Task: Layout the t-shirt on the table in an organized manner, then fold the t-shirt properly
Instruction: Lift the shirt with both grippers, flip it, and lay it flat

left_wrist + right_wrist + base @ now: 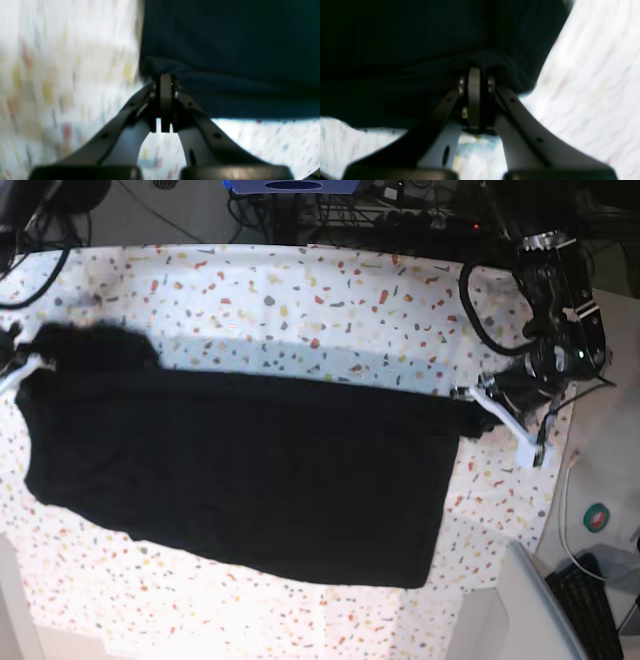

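Note:
The black t-shirt (250,470) is stretched wide across the speckled white table (330,290), held along its far edge and sagging toward the near side. On the right of the base view, my left gripper (468,400) is shut on the shirt's corner. The left wrist view shows the jaws (163,76) pinched together on a bunched fold of t-shirt (225,50). At the far left of the base view, my right gripper (35,363) is shut on the opposite corner. In the right wrist view its jaws (475,71) are closed on dark t-shirt (407,50). No print shows.
Cables and a blue object (290,185) lie beyond the table's far edge. Off the table's right edge are a round green-and-red item (597,518), a keyboard (590,605) and a pale box (520,610). The left arm's body (560,310) stands at the right.

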